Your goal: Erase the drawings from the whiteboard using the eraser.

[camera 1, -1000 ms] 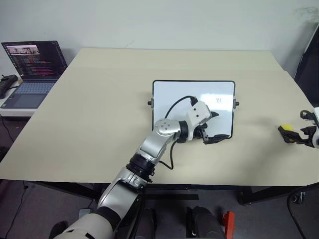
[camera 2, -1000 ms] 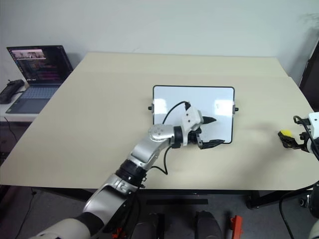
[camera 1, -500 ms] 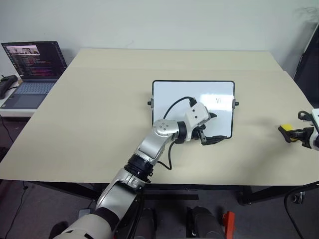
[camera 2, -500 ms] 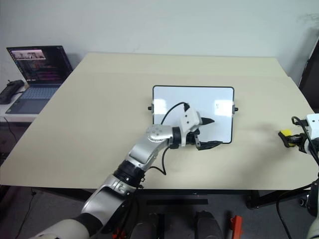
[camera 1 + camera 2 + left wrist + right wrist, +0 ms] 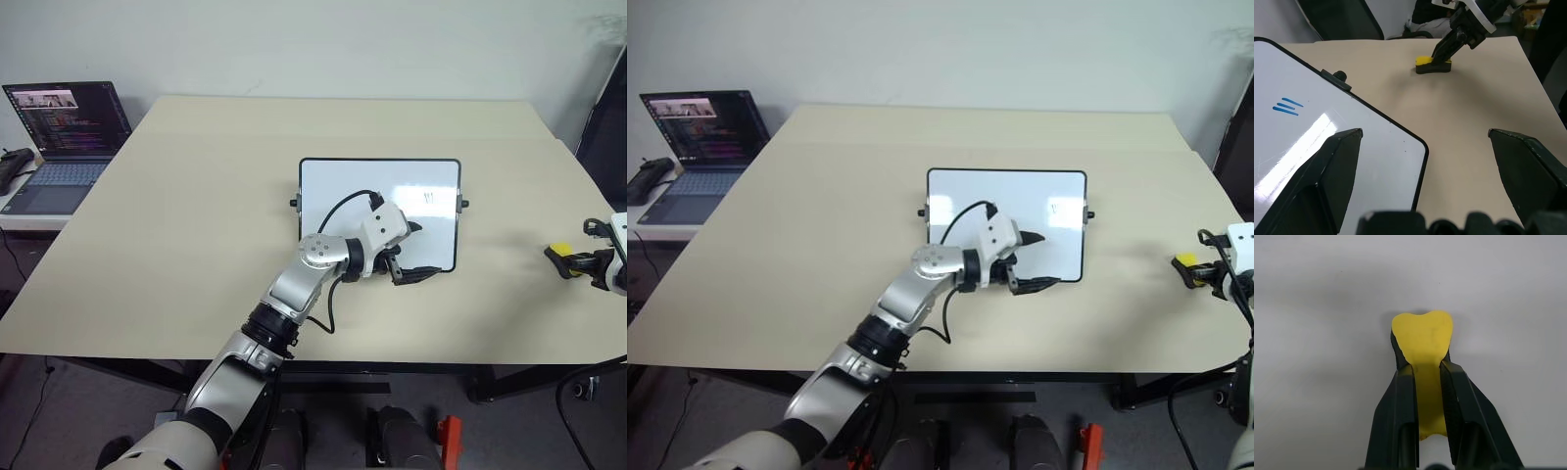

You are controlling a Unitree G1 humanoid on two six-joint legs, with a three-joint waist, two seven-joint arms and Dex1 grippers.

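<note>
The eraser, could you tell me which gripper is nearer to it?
Right. The right gripper is shut on the eraser at the table's right side; the left gripper sits open over the whiteboard's lower right corner, well apart.

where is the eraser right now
The eraser lies on the table near its right edge, right of the whiteboard, pinched by the right gripper.

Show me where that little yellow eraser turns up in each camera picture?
Left eye view: the eraser sits at the far right table edge, in the right gripper.
Right eye view: same spot, far right.
Left wrist view: beyond the whiteboard corner.
Right wrist view: centre, squeezed between black fingers.
Shared landmark: the right gripper's fingers.
</note>
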